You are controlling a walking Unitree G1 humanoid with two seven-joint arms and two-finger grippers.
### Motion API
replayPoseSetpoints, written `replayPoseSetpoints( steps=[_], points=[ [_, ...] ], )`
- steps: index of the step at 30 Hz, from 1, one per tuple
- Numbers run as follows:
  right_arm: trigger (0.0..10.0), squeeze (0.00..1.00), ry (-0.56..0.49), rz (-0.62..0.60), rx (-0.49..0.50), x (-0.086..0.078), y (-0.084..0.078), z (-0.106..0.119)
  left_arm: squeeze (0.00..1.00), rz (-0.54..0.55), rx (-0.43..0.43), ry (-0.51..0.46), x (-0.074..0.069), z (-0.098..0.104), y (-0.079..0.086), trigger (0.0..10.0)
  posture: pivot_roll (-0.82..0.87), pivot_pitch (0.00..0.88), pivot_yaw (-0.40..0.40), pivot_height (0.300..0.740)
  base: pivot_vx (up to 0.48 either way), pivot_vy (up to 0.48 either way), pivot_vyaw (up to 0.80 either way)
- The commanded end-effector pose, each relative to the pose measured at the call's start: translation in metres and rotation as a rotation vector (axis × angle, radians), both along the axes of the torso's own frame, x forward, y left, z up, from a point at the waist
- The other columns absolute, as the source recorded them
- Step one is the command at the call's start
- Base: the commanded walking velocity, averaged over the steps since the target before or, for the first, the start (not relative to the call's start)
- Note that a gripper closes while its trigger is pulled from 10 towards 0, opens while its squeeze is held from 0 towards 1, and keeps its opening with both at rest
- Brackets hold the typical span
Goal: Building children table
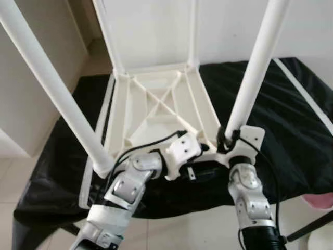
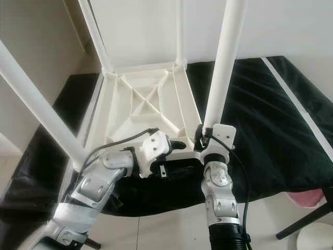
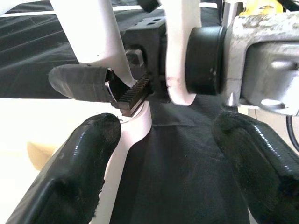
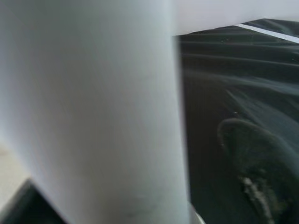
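A white children's table (image 1: 156, 104) lies upside down on a black cloth, its legs standing up. My right gripper (image 1: 229, 138) is open around the base of the near-right leg (image 1: 255, 67), where the leg meets the table corner. In the right wrist view the leg (image 4: 93, 107) runs close beside one black finger (image 4: 257, 172). My left gripper (image 1: 205, 159) is at the table's front edge, open and pointing towards the right gripper. Its fingers (image 3: 70, 177) hold nothing, with the leg base (image 3: 135, 126) just ahead. The near-left leg (image 1: 52, 83) slants up at the left.
The black cloth (image 1: 291, 130) covers a low surface and hangs over its front edge. A pink object (image 1: 320, 200) and a round white object (image 2: 315, 239) lie on the tiled floor at the lower right. A pale wall (image 1: 31, 104) stands close on the left.
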State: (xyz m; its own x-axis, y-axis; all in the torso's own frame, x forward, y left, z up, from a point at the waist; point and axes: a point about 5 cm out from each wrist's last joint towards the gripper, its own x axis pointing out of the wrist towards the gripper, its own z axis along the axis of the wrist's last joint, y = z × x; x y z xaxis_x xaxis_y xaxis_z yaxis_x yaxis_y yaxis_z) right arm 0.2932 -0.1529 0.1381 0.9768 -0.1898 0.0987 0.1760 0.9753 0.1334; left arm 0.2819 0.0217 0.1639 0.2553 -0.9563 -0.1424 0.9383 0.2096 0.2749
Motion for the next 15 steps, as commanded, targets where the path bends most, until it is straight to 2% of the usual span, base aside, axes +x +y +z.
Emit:
replayPoseSetpoints(
  steps=[1, 3, 4, 6, 7, 9, 10, 12, 15],
  points=[
    [10.0, 1.0, -0.01, 0.093, 0.035, -0.003, 0.0, -0.001, 0.0, 0.079, -0.009, 0.001, 0.004, -0.004, 0.005, 10.0, -0.11, 0.015, 0.08, 0.74, 0.0, 0.0, 0.0],
    [10.0, 1.0, -0.038, 0.276, -0.001, -0.01, -0.009, -0.003, 0.0, 0.08, -0.008, 0.002, 0.004, -0.004, 0.006, 10.0, -0.11, 0.019, 0.084, 0.74, 0.0, 0.0, 0.0],
    [10.0, 1.0, -0.038, 0.276, -0.001, -0.01, -0.009, -0.003, 0.0, 0.08, -0.008, 0.002, 0.004, -0.004, 0.006, 10.0, -0.11, 0.019, 0.084, 0.74, 0.0, 0.0, 0.0],
    [10.0, 1.0, -0.028, 0.378, -0.054, -0.016, -0.018, -0.006, 0.0, 0.078, -0.006, 0.004, 0.004, -0.004, 0.006, 10.0, -0.12, 0.02, 0.086, 0.74, 0.0, 0.0, 0.0],
    [10.0, 0.53, -0.017, 0.423, -0.09, -0.018, -0.022, -0.008, 0.0, 0.076, -0.005, 0.005, 0.004, -0.004, 0.006, 10.0, -0.12, 0.023, 0.088, 0.74, 0.0, 0.0, 0.0],
    [10.0, 0.53, -0.017, 0.423, -0.09, -0.018, -0.022, -0.008, 0.0, 0.076, -0.005, 0.005, 0.004, -0.004, 0.006, 10.0, -0.12, 0.023, 0.088, 0.74, 0.0, 0.0, 0.0],
    [10.0, 0.0, 0.002, 0.497, -0.143, -0.019, -0.029, -0.009, 0.0, 0.07, -0.004, 0.009, 0.004, -0.005, 0.007, 10.0, -0.12, 0.025, 0.09, 0.74, 0.0, 0.0, 0.0],
    [10.0, 0.0, 0.017, 0.554, -0.185, -0.017, -0.036, -0.008, 0.0, 0.057, 0.001, 0.016, 0.002, -0.006, 0.008, 10.0, -0.12, 0.027, 0.091, 0.74, 0.0, 0.0, 0.0],
    [10.0, 0.0, 0.022, 0.571, -0.203, -0.013, -0.041, -0.006, 0.0, 0.044, 0.002, 0.021, 0.001, -0.006, 0.008, 10.0, -0.12, 0.027, 0.091, 0.74, 0.0, 0.0, 0.0]
  ],
)
